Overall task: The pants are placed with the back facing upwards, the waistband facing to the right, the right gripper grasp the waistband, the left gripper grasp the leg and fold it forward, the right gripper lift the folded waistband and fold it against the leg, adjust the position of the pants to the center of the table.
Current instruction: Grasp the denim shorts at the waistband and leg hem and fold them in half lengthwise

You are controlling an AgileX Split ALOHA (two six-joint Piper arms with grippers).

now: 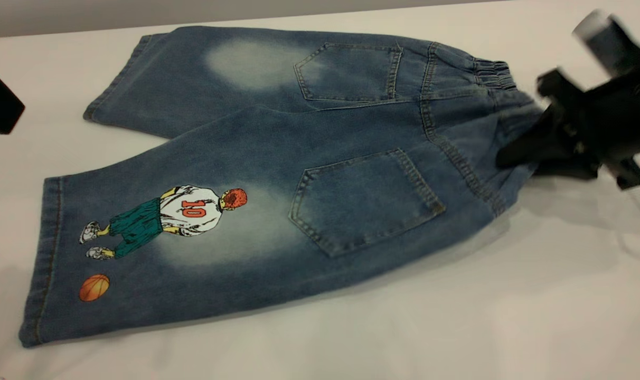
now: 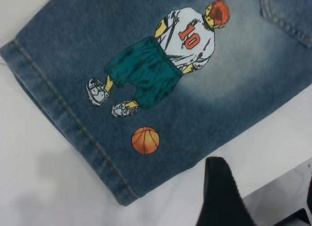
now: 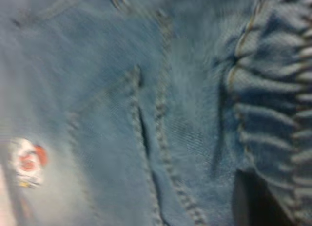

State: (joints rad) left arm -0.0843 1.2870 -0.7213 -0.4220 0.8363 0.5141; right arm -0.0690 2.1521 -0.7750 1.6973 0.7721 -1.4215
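One pants (image 1: 278, 174) lengthwise left-right, waistband (image 1: 491, 74) pointing right.

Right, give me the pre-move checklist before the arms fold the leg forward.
1. Pants back up, pockets showing: ok.
2. Waistband pointing right: ok.
3. Right gripper at the waistband: ok; firm grasp: cannot tell.
4. Left gripper holding the leg: not ok, it hovers over the table beside the hem.
5. Printed leg lying flat: ok.
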